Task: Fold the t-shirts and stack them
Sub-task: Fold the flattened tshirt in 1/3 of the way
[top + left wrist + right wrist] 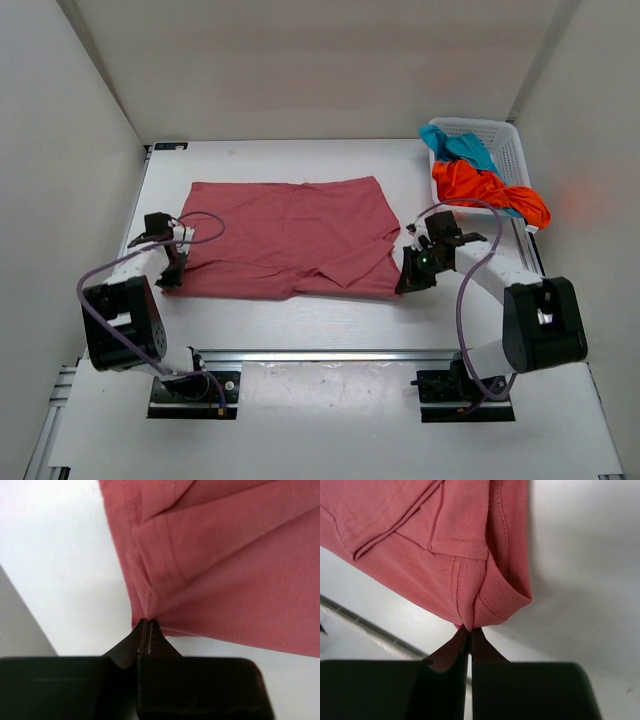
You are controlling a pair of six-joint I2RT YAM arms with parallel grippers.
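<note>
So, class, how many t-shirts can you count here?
3. The pink t-shirt lies spread on the table; the orange t-shirt and the teal t-shirt are bunched in the white basket at the far right. Others may be hidden under them.

A spread t-shirt (290, 235) lies flat across the middle of the counter (300, 320), the left gripper (170, 278) at its near left corner and the right gripper (406, 284) at its near right corner. A basket (507, 148) sits in the far right corner of the counter, a bunched t-shirt (462, 148) toward its back and a draped t-shirt (485, 188) spilling over its near rim.
</note>
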